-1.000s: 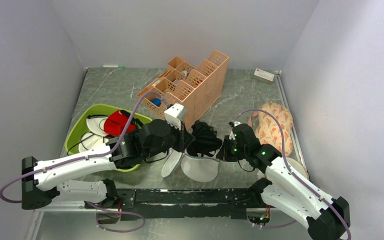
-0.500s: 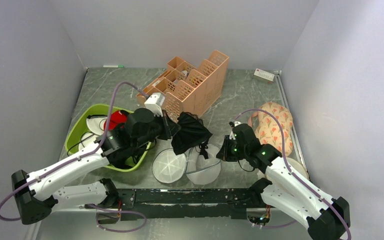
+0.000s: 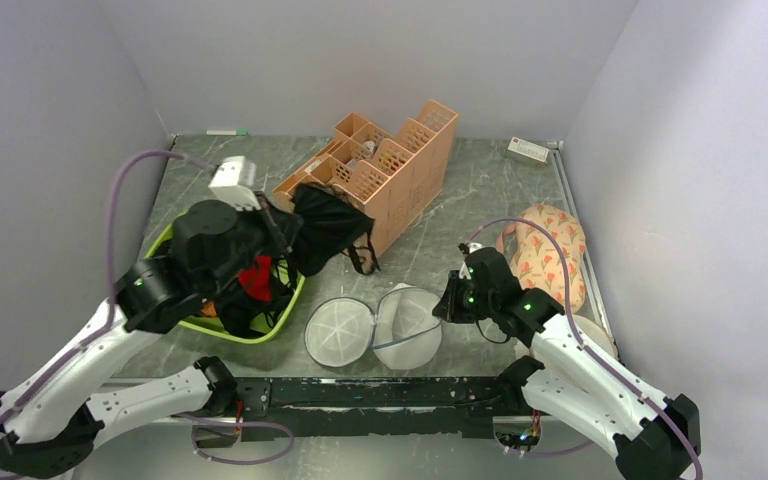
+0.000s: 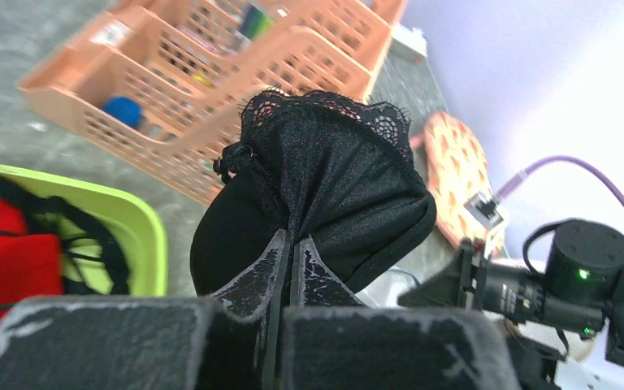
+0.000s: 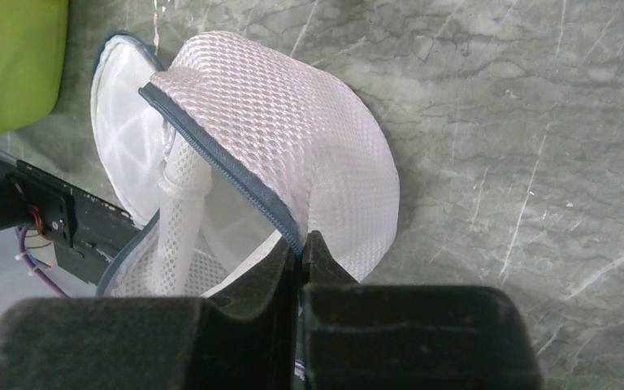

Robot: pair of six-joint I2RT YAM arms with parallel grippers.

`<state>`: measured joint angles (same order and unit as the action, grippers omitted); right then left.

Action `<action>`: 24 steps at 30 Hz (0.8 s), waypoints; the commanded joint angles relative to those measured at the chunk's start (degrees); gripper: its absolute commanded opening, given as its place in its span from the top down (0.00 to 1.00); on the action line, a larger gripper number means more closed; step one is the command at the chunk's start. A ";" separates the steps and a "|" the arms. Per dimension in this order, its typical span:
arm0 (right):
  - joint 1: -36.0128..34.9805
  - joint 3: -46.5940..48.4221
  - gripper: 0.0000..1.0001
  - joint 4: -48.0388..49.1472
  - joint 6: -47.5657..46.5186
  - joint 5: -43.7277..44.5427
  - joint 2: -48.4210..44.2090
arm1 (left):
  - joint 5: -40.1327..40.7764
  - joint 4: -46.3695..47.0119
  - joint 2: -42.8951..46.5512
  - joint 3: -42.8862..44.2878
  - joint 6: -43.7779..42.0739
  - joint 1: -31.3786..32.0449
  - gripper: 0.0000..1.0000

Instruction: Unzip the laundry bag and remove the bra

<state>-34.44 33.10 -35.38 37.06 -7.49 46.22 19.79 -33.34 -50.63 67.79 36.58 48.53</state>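
Left hand (image 4: 291, 244), raised above the bench (image 3: 480, 190), has its fingers pressed together on a pinch of the black bra (image 4: 325, 187). The padded cup with its lace edge bulges out past the fingertips, and a strap dangles below it in the overhead view. Seen from above, this hand (image 3: 282, 232) holds the black bra (image 3: 328, 225) in the air, between the green tub (image 3: 260, 338) and the orange basket rack (image 3: 390, 175). A red garment (image 3: 256, 277) lies in the tub, partly under the arm, with black straps across it in the wrist view.

Right hand (image 5: 299, 244) sits low at the bench with its fingers closed on the grey zip edge of the laundry bag (image 5: 292, 138). The white mesh bag (image 3: 405, 325) lies near the front edge, well apart from the black bra. It is unzipped and gaping, and its round ribbed lid (image 3: 339, 333) is folded out flat to its left. Through the opening only white mesh and a padded white rib show.

A cream cloth with pink flowers (image 3: 545, 250) lies behind the right arm, near the right wall.
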 commanded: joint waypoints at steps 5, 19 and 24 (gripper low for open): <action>-0.12 -0.25 1.00 0.90 -0.38 0.15 0.31 | 21.59 -14.76 5.50 8.06 -5.61 -0.37 0.93; -0.05 0.34 1.00 0.97 -0.65 -0.43 1.20 | 28.75 -28.18 -4.87 -1.66 9.56 -1.69 0.93; -0.08 0.74 1.00 -0.29 -0.66 0.05 0.35 | 20.47 -21.88 -8.83 -7.73 3.64 -13.10 0.93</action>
<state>-34.46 33.10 -34.65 37.04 -7.94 47.72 44.40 -58.83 -58.46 63.07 43.31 43.20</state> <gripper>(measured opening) 0.010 0.068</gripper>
